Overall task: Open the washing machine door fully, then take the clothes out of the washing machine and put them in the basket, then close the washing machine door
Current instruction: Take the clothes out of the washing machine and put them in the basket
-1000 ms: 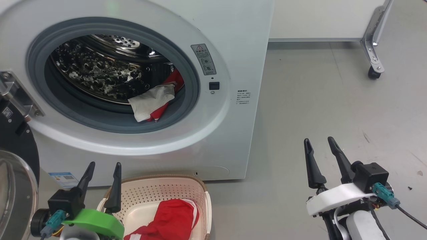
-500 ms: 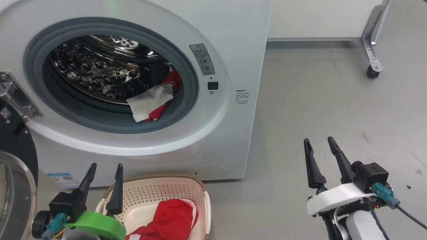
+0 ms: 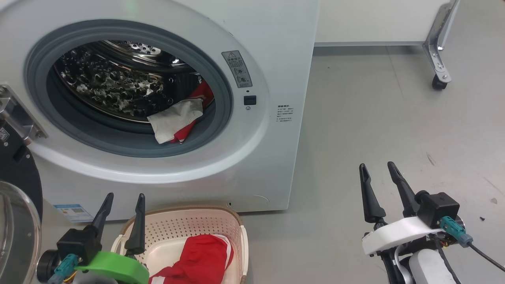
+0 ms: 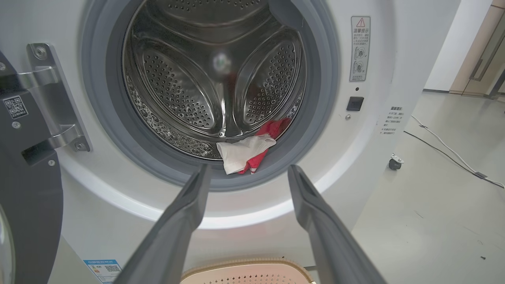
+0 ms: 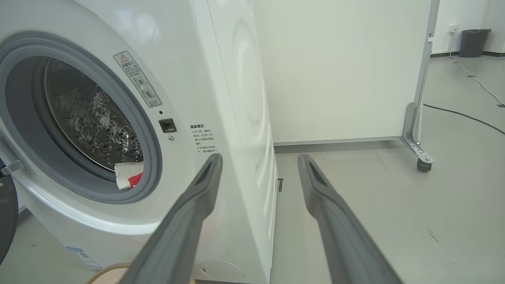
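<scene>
The white washing machine (image 3: 276,59) stands with its door (image 3: 15,205) swung wide to the left, black rim and glass bowl showing. Red and white clothes (image 3: 175,120) lie at the drum's lower right lip, seen too in the left wrist view (image 4: 246,152) and the right wrist view (image 5: 126,175). More red clothes (image 3: 197,256) lie in the cream basket (image 3: 221,215) on the floor below the opening. My left gripper (image 3: 123,197) hangs open and empty over the basket's left rim. My right gripper (image 3: 376,165) is open and empty above the floor, right of the machine.
A white panel on a metal leg with a castor (image 3: 438,81) stands at the back right. A cable (image 5: 465,116) runs across the grey floor behind it. A dark bin (image 5: 475,41) sits far back. Open floor lies right of the machine.
The whole head view has drifted slightly left and up, a camera move. The left gripper has shifted a touch sideways; the right gripper and the clothes are unmoved.
</scene>
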You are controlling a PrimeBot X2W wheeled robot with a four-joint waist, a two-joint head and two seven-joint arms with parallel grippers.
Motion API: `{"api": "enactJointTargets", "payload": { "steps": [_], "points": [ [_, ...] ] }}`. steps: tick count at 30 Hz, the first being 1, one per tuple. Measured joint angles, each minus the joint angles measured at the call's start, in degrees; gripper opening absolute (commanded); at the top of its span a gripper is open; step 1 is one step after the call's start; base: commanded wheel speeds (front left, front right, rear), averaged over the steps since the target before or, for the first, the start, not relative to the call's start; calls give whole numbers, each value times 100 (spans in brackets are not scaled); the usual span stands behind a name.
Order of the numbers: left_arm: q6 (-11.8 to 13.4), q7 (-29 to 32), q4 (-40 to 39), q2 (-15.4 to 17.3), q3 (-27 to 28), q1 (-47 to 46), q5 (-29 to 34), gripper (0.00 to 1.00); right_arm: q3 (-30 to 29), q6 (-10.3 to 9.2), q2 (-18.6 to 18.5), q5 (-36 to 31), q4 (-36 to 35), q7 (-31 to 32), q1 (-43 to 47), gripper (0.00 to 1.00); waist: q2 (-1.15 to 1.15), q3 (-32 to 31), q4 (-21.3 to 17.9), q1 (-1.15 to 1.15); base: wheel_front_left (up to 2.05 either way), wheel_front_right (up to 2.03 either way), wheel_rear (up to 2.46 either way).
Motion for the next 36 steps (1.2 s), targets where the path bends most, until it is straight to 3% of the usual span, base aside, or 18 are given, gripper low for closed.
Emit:
{"api": "enactJointTargets", "payload": {
  "steps": [18, 36],
  "points": [
    [0, 0, -124, -4, 38, 4, 48, 100, 2, 0, 0, 0, -92, 0, -1, 100, 0, 169, -26, 0, 0, 0, 0],
    [-1, 5, -343, 183, 63, -22, 93, 100, 146, -1, 0, -8, -256, 0, -143, 100, 0, 870, -250, 0, 0, 0, 0]
  ]
}}
